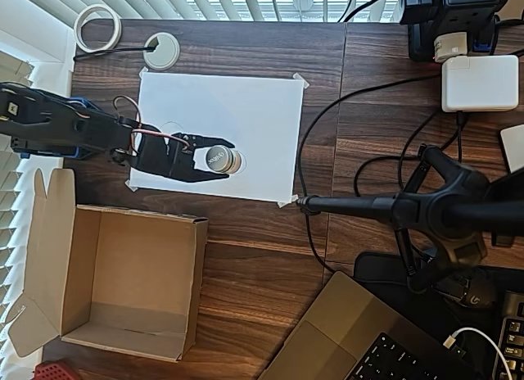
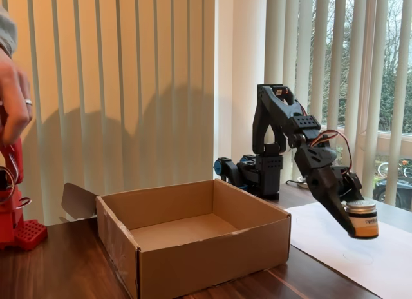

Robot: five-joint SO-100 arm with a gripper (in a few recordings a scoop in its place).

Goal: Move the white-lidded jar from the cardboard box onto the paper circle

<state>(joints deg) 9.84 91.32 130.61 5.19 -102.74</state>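
White-lidded jar (image 1: pixel 222 159) clamped between gripper (image 1: pixel 214 159) jaws, lid up, held clear above the white paper sheet (image 1: pixel 246 118), out of cardboard box (image 1: pixel 123 282) at seven o'clock; paper circle too faint to place

white sheet (image 1: pixel 246 118) bare beyond jar, cardboard box (image 1: pixel 115 282) beside

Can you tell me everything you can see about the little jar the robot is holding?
The white-lidded jar is small, squat and round, with a flat whitish lid carrying faint print and a pale side with a label and an amber band. It stands upright, pinched between the black gripper fingers, raised above the white paper sheet in the fixed view, not in the cardboard box. From overhead it hangs over the sheet's lower part.
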